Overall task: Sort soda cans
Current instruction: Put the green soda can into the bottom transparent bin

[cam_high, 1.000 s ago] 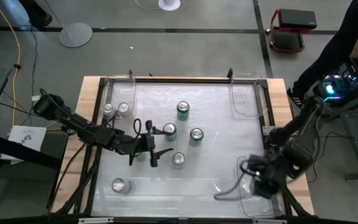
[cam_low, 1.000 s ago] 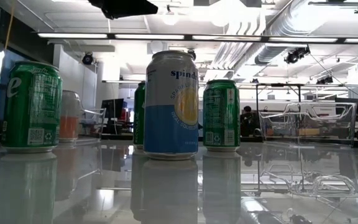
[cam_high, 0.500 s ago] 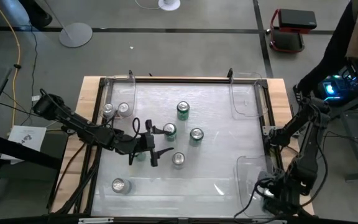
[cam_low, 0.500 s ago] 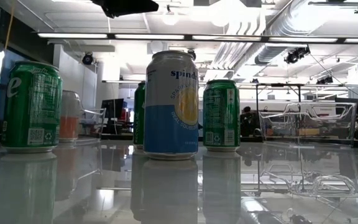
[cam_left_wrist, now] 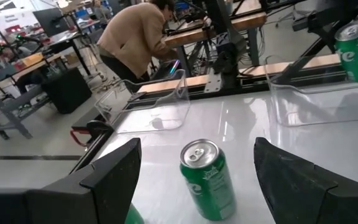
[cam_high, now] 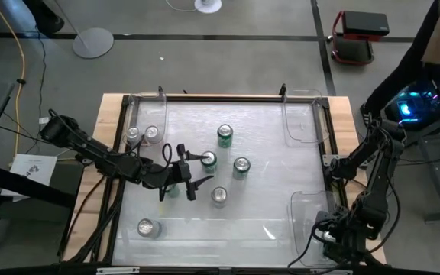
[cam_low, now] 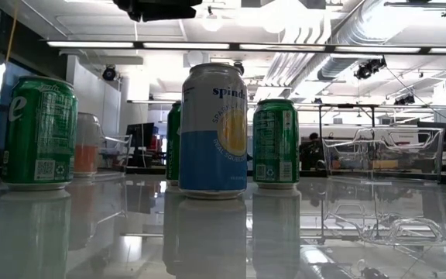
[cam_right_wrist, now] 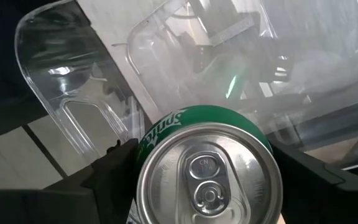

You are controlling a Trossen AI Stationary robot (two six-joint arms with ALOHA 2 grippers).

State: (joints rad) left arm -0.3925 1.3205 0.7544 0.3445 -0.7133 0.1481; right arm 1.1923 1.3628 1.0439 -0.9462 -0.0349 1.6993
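Observation:
Several soda cans stand upright at mid-table: green ones [cam_high: 225,135] [cam_high: 241,166] and a silver-topped blue-and-white one [cam_low: 213,130]. Two silver cans [cam_high: 142,134] stand in the far-left clear bin. My left gripper [cam_high: 192,173] hovers open at mid-table; a green can [cam_left_wrist: 207,180] stands ahead between its fingers, apart from both. Another green can [cam_high: 173,190] shows partly under that gripper. My right gripper [cam_high: 328,233] is at the near right corner, shut on a green can [cam_right_wrist: 207,180] over the near-right clear bin [cam_high: 302,200]. My right gripper pinches the green can by its side wall [cam_right_wrist: 143,144] just under the top rim, one finger on each side. The fingers come from above, pointing steeply down. The can is upright, top up, over the clear bin; whether its base touches the bin I cannot tell.
A clear bin [cam_high: 300,122] stands at the far right corner. A lone silver can [cam_high: 145,228] stands near the front left. A raised frame [cam_high: 228,97] runs around the glossy tabletop. A person [cam_left_wrist: 138,37] works beyond the table's right side.
My right gripper has swung with its green can toward the table's near right corner and sunk lower, then stayed there over the last half second. The cans on the table have not moved.

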